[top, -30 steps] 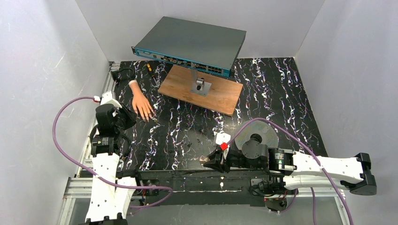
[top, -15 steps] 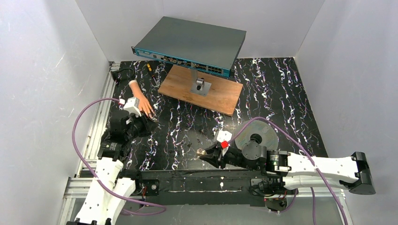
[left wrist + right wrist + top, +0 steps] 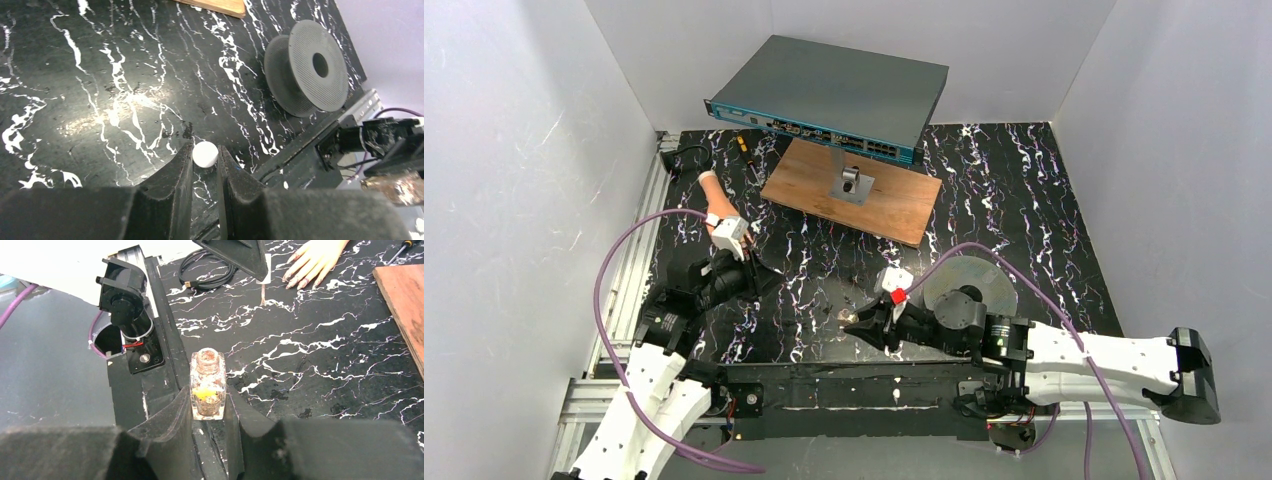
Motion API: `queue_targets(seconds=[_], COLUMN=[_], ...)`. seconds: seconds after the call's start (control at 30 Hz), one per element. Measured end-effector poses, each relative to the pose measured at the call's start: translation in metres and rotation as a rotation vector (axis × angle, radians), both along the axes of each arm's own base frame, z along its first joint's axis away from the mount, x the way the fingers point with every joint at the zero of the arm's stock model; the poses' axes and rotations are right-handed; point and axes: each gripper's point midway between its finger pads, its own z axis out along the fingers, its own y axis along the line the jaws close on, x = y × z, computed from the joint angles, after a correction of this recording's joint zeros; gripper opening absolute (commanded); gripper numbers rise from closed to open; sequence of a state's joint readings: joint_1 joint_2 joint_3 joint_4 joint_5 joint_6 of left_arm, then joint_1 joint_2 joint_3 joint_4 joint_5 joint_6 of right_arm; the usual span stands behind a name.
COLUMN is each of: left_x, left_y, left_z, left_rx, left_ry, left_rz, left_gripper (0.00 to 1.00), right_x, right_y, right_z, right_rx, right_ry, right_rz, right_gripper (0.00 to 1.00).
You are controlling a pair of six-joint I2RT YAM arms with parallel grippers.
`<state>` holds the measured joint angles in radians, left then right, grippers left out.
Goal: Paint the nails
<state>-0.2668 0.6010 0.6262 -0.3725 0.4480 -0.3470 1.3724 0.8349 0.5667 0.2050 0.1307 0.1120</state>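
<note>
The peach mannequin hand [image 3: 712, 196] lies at the back left, its fingers hidden under my left wrist in the top view. The right wrist view shows its fingers [image 3: 311, 261] with the nails [image 3: 295, 281] pointing toward me. My left gripper [image 3: 766, 271] hovers just in front of them, shut on a white round cap [image 3: 205, 155]. A thin brush stem [image 3: 263, 292] hangs from that cap. Near the front edge, my right gripper [image 3: 208, 401] is shut on a small open glass polish bottle [image 3: 208, 377], seen beside the gripper [image 3: 864, 325] in the top view.
A grey network switch [image 3: 834, 95] stands on a post over a wooden board [image 3: 879, 205] at the back. A grey spool [image 3: 972, 280] lies right of centre. A black cable coil [image 3: 207, 265] and a screwdriver [image 3: 742, 145] lie near the hand.
My left arm has swung right and forward from the left edge, now covering the mannequin hand's fingers. The right gripper with the bottle has moved left.
</note>
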Motion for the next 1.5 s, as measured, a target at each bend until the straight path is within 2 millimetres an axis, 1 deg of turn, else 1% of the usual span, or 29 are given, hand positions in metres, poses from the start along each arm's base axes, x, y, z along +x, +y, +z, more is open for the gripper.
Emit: queue_targets(seconds=[0.1,0.2,0.33,0.43,0.57,0.77,0.9,1.07,1.3,1.4,1.5], left_x=[-0.005,-0.011,-0.018,-0.024,-0.035,-0.049,-0.056,-0.063,-0.073,-0.076,-0.079], left_y=[-0.007,-0.013,-0.020,-0.025,-0.034,-0.042,-0.045,-0.048,-0.052,-0.053,-0.054], left_z=[0.004,0.005,0.010,0.015,0.025,0.038,0.046,0.058,0.069,0.071,0.074], left_rx=[-0.023,-0.037,-0.065,-0.089,-0.145,-0.204,-0.229,-0.262,-0.305,-0.316,-0.328], left_ry=[-0.004,0.004,0.012,0.016,0.022,-0.004,-0.039,-0.083,-0.132,-0.136,-0.139], left_rz=[-0.046,-0.092,-0.147,-0.186,-0.255,-0.334,-0.376,-0.420,-0.475,-0.493,-0.512], left_gripper=[0.00,0.00,0.00,0.00,0.00,0.00,0.00,0.00,0.00,0.00,0.00], right_x=[0.004,0.015,0.024,0.022,0.013,0.000,-0.003,-0.001,0.002,0.002,0.003], right_y=[-0.001,-0.004,-0.007,-0.005,-0.003,0.006,0.013,0.021,0.027,0.027,0.030], right_z=[0.000,0.000,-0.006,-0.009,-0.014,-0.035,-0.044,-0.044,-0.050,-0.048,-0.041], right_rx=[0.006,0.016,-0.002,-0.017,-0.027,-0.088,-0.119,-0.124,-0.141,-0.137,-0.132], right_ry=[0.028,0.067,0.118,0.149,0.197,0.280,0.316,0.333,0.347,0.342,0.333], right_rz=[0.008,-0.002,-0.005,0.030,0.123,0.237,0.264,0.273,0.272,0.274,0.278], right_gripper=[0.01,0.01,0.01,0.01,0.01,0.01,0.01,0.01,0.01,0.01,0.01])
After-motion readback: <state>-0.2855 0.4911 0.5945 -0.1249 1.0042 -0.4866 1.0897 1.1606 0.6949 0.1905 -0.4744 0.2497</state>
